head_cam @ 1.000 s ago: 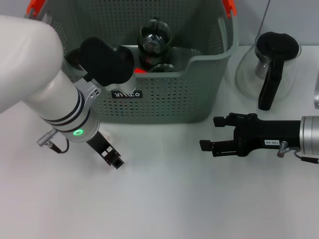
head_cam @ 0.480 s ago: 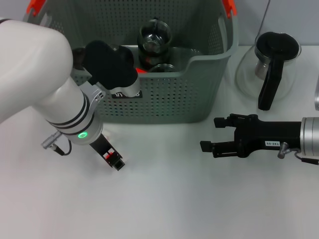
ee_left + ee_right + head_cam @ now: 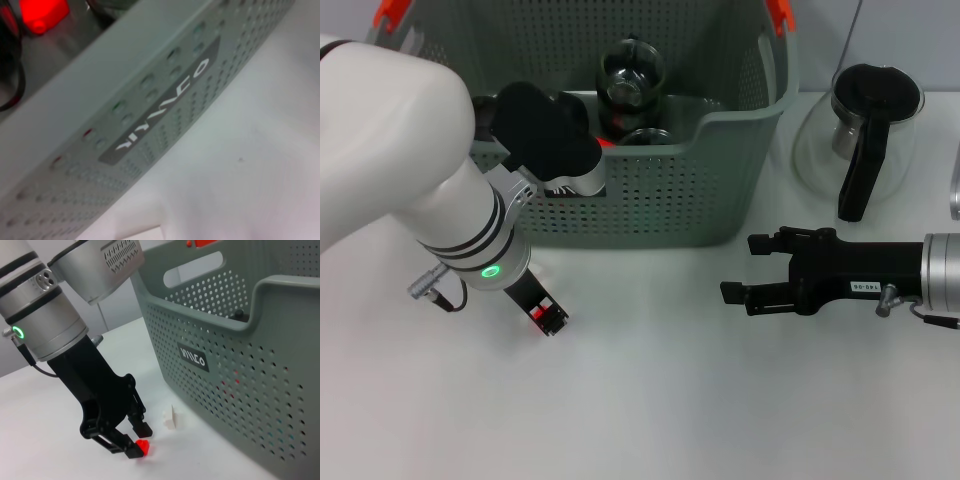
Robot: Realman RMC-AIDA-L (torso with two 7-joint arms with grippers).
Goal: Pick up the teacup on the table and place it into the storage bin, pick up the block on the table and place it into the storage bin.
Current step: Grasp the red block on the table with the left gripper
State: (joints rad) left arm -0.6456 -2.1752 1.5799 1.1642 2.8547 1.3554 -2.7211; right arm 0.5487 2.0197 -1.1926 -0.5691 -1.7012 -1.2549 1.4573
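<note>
- The white worktop (image 3: 650, 400) carries everything in view.
- The storage bin (image 3: 720, 190), grey-green and perforated with orange clips at its top corners, stands at the far side of the worktop, its black label facing the near side.
- Inside the bin lies a dark glass teacup (image 3: 630, 78), with a red block (image 3: 42, 12) also on the bin floor, seen from the left wrist.
- The left arm reaches down in front of the bin's left half. Its left gripper (image 3: 546, 318) is low at the worktop just near of the bin, and its fingers sit close on either side of a small red block (image 3: 142, 446). Whether they press on it cannot be told.
- The right gripper (image 3: 740, 270) hovers over the worktop on the right, near of the bin's right corner, pointing left with its fingers apart and nothing between them.
- A glass pot (image 3: 865, 130) with a black handle and lid stands to the right of the bin.
- A small white piece (image 3: 170, 418) lies on the worktop between the red block and the bin's front wall, touching neither.
</note>
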